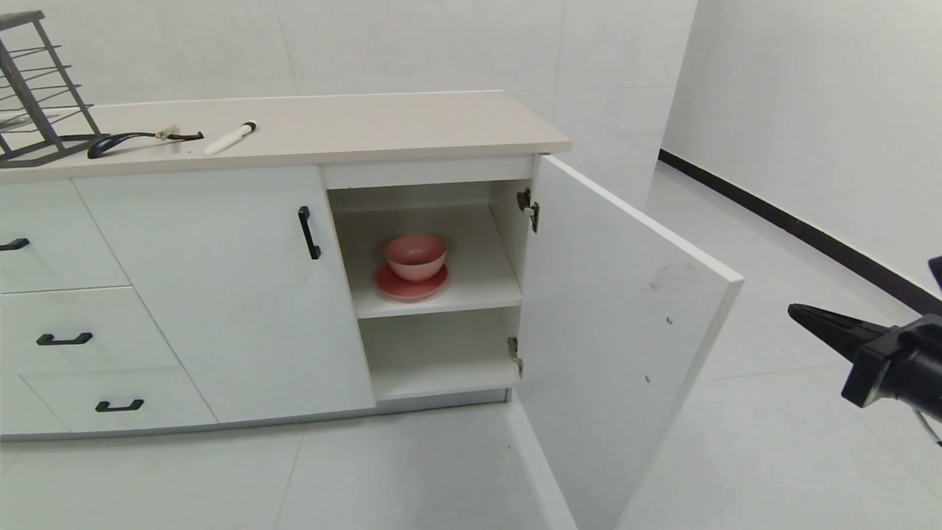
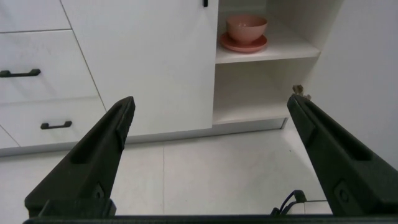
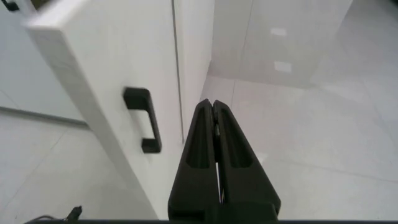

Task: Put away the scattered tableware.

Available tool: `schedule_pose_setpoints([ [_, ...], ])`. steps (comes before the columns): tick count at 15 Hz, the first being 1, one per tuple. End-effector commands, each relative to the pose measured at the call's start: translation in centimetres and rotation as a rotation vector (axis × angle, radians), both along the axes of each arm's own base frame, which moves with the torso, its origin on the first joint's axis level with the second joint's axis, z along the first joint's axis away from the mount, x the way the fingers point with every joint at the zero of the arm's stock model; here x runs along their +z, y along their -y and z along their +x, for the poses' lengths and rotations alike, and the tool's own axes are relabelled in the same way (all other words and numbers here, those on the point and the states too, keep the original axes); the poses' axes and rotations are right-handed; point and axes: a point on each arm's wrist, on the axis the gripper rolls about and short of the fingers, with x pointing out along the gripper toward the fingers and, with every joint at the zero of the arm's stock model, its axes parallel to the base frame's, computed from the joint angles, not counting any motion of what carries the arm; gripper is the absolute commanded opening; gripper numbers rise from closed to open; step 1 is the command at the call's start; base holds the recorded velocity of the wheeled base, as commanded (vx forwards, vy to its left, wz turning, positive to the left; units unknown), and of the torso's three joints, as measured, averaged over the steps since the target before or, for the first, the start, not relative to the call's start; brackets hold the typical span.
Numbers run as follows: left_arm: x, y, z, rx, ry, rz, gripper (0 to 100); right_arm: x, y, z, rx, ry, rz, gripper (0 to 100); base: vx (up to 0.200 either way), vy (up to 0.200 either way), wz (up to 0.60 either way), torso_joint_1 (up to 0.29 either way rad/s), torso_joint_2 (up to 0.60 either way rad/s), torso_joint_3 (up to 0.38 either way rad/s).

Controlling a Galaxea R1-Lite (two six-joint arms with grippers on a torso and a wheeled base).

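Note:
A pink bowl (image 1: 415,255) sits on a red plate (image 1: 412,284) on the upper shelf of the open cabinet (image 1: 478,291); the bowl (image 2: 246,26) and the plate (image 2: 244,43) are also in the left wrist view. On the counter lie a black ladle (image 1: 121,139) and a white-handled utensil (image 1: 229,138). My left gripper (image 2: 208,115) is open with nothing between its fingers, low in front of the cabinet. My right gripper (image 3: 213,109) is shut on nothing, and in the head view the right gripper (image 1: 798,312) is to the right of the open door (image 1: 618,324), near the door's black handle (image 3: 144,121).
A grey wire rack (image 1: 37,88) stands at the counter's left end. Drawers with black handles (image 1: 65,338) are left of the closed cabinet door (image 1: 221,294). The open door swings out over the tiled floor (image 1: 736,456). A white wall runs along the right.

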Motion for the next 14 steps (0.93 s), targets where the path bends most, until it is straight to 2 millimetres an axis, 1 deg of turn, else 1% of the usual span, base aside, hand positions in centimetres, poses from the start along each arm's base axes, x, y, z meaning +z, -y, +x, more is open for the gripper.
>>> schedule_pose_setpoints([
  [1,0.0,0.0,0.0,0.001,-0.001,0.0,100,-0.6,0.1,0.8,-0.003,-0.032,0.0,0,0.0,0.0,0.0,0.0,0.0,0.0],
  [4,0.0,0.0,0.0,-0.001,-0.001,-0.002,100,-0.8,-0.2,2.0,0.034,-0.035,0.004,0,0.0,0.0,0.0,0.0,0.0,0.0],
  [5,0.0,0.0,0.0,-0.001,-0.001,-0.002,100,-1.0,-0.3,3.3,0.069,-0.024,0.009,0,0.0,0.0,0.0,0.0,0.0,0.0],
  [6,0.0,0.0,0.0,-0.001,-0.001,-0.002,100,-1.1,-0.5,3.8,0.081,-0.016,0.01,0,0.0,0.0,0.0,0.0,0.0,0.0],
  [7,0.0,0.0,0.0,-0.001,-0.001,-0.003,100,-1.7,-0.7,5.2,0.113,-0.01,0.015,0,0.0,0.0,0.0,0.0,0.0,0.0],
  [8,0.0,0.0,0.0,-0.001,-0.001,-0.003,100,-1.9,-0.8,5.6,0.126,-0.007,0.017,0,0.0,0.0,0.0,0.0,0.0,0.0],
  [9,0.0,0.0,0.0,-0.001,-0.001,-0.003,100,-2.3,-1.1,7.0,0.178,0.015,0.009,0,0.0,0.0,0.0,0.0,0.0,0.0],
  [11,0.0,0.0,0.0,-0.001,-0.001,-0.003,100,-2.8,-1.3,8.2,0.207,0.039,0.002,0,0.0,0.0,0.0,0.0,0.0,0.0],
  [12,0.0,0.0,0.0,-0.001,-0.001,-0.003,100,-3.1,-1.8,9.2,0.25,0.079,0.004,0,0.0,0.0,0.0,0.0,0.0,0.0],
  [14,0.0,0.0,0.0,-0.001,-0.001,-0.005,100,-3.4,-3.0,9.1,0.305,0.11,0.012,0,0.0,0.0,0.0,0.0,0.0,0.0],
])
